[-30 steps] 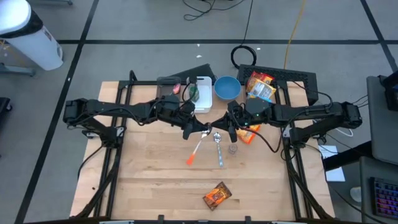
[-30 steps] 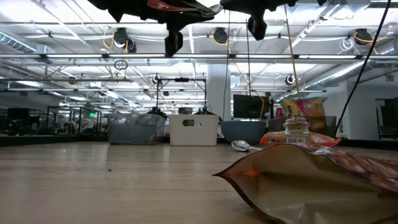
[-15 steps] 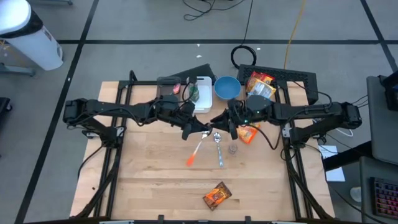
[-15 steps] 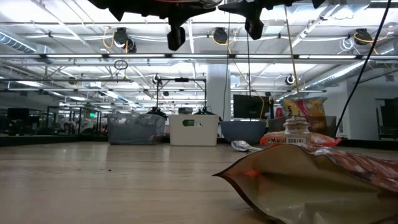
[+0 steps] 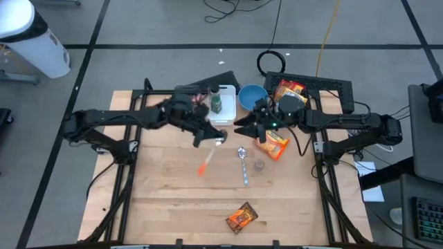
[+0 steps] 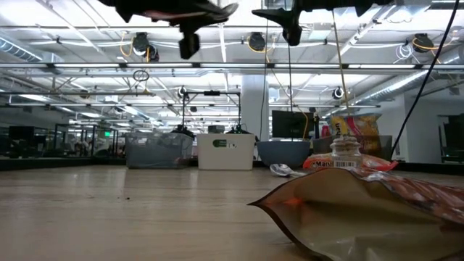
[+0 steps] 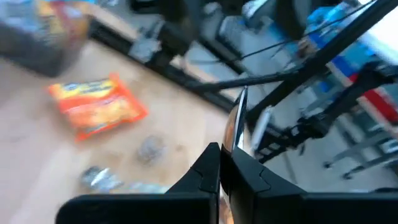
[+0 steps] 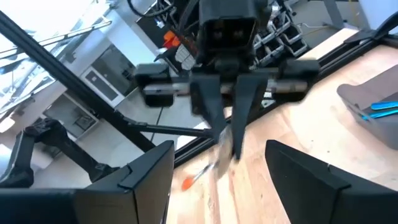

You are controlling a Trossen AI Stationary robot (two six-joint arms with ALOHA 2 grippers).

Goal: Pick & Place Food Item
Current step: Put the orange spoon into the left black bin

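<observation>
My left end effector (image 5: 210, 137) stayed clamped on the orange-tipped utensil (image 5: 208, 158), which had swung left and farther back above the surface (image 5: 166, 194). My right end effector (image 5: 243, 126), shut earlier, had let go, its fingers spread, hanging beside the blue bowl (image 5: 252, 97).

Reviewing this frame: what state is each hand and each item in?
Left hand: shut on orange-handled utensil, held in the air.
Right hand: open, holding nothing.
Metal spoon: lying flat.
Blue bowl: upright, looks empty.
Orange snack bag: lying flat.
Snack pouch: lying flat.
</observation>
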